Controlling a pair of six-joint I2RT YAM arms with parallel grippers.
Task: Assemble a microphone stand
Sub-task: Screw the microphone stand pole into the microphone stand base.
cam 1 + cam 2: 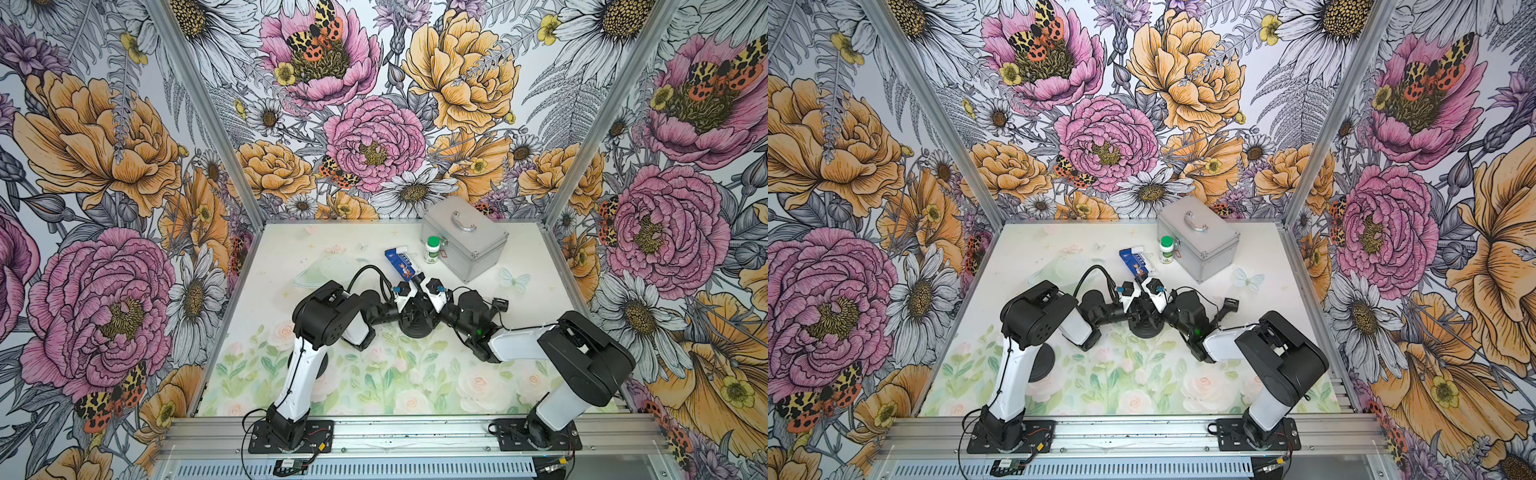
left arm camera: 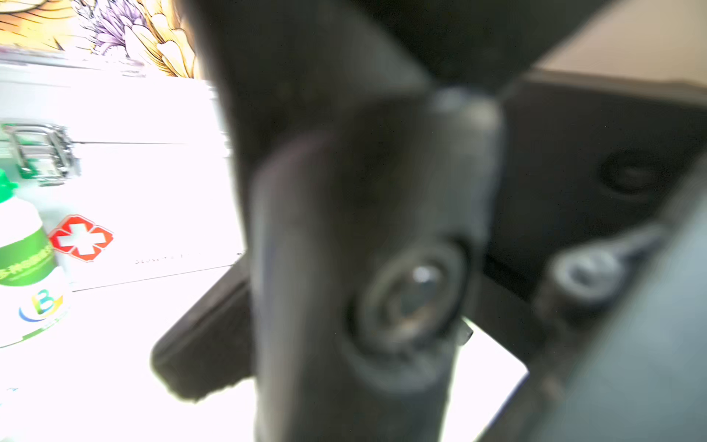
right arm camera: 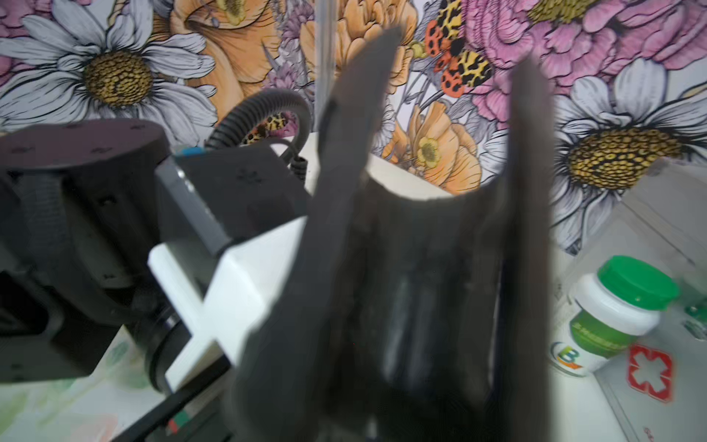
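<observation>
Tabletop [image 1: 374, 386] printed with pale flowers fills the middle of both top views. The silver case [image 1: 469, 245] stands at its far right, and my wrist views show the red cross on the front of it. In a top view a black disc [image 1: 1042, 361] lies beside my left arm.

The microphone stand [image 1: 414, 322] sits mid-tabletop, directly between my two wrists, which meet over it from either side. Its round base [image 1: 1144, 330] lies flat and its short post rises straight up, long axis vertical, so the top views see it nearly end-on. A blue box [image 1: 401, 264] lies just beyond it, and a green-capped bottle [image 1: 432, 249] stands upright just beside the case.

My left gripper [image 1: 408, 309] is nearly closed, close against the post. The blurred left wrist view shows the post with a bolt [image 2: 415, 298] in its side, but not whether I pinch it. My right gripper [image 3: 455, 95] stands partly apart, fingers [image 3: 344, 191] on both sides of the stand's curved black clip [image 3: 428, 275], which only the right wrist view shows.
</observation>
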